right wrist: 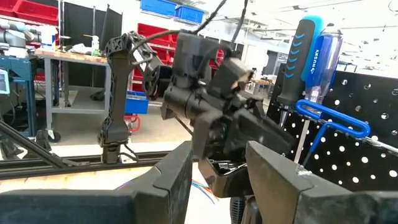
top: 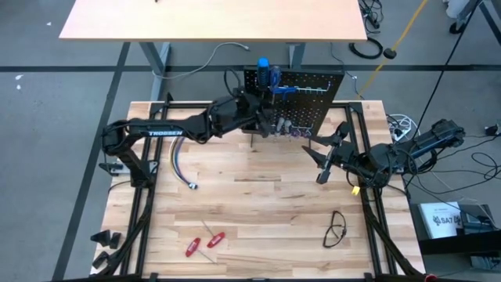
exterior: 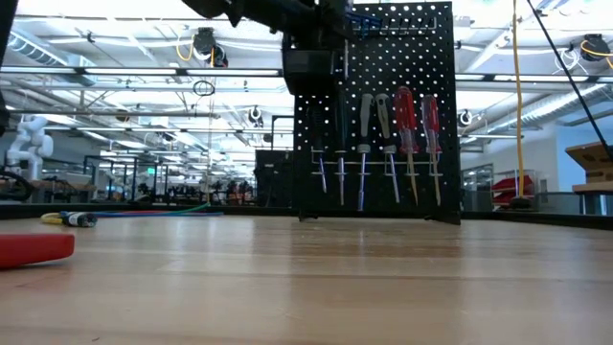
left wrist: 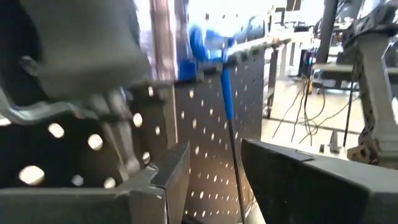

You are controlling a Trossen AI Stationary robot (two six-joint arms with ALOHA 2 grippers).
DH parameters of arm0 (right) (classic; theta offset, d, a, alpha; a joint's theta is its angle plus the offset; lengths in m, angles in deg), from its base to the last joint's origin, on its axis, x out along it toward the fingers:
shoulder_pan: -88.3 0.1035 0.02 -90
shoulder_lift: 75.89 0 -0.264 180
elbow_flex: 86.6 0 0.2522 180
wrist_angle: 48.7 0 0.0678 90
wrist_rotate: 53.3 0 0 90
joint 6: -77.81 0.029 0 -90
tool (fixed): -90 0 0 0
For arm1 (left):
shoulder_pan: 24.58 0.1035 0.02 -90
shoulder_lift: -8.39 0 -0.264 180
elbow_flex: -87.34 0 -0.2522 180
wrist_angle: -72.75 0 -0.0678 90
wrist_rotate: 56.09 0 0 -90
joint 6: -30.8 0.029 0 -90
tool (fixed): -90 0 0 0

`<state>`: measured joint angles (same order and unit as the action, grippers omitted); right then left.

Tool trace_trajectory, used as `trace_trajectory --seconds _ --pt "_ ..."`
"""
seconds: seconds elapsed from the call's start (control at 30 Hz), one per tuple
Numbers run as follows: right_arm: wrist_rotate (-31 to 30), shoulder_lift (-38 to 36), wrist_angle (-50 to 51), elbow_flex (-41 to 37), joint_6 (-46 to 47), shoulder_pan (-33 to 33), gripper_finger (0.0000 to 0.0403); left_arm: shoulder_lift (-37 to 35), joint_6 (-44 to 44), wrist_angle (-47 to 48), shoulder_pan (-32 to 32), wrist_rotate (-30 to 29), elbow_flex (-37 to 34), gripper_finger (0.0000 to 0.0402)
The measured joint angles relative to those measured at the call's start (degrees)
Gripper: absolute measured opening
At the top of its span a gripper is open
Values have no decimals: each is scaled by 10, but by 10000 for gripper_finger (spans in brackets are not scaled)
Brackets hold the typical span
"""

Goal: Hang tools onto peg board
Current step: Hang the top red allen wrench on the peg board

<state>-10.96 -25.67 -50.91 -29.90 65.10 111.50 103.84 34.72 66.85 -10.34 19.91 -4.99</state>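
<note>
I am holding my left claw (top: 264, 124) open at the peg board (top: 313, 98), reaching for a tool on its hook, while my right claw (top: 323, 162) is waiting half-open, empty, nearby.

Peg board (top: 313, 98): black, perforated with dots. Hung screwdrivers (exterior: 406, 120): red handles; another (right wrist: 306, 53) blue and black. Tabletop (top: 258, 211): pale wood.

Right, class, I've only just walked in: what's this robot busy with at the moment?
It is reaching for a tool on the black peg board. The left gripper is up against the board's front, jaws apart, beside the blue-handled screwdrivers hung at its top. The right gripper waits nearby, open and empty. Two red-handled screwdrivers lie on the table.
</note>
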Motion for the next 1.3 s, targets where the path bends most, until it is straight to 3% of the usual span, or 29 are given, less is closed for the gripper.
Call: trace_trajectory --seconds 0.3,0.67,0.97,1.3 --pt "0 0 0 0 0 0 141 -26 -5 7 -4 94 1 153" --pt "-2 0 7 0 -2 0 141 -101 23 112 -42 129 1 153" --pt "0 0 8 0 0 0 141 -183 18 324 -122 120 2 153" --pt "0 13 8 0 56 0 141 -209 -69 530 -232 -2 -1 153"
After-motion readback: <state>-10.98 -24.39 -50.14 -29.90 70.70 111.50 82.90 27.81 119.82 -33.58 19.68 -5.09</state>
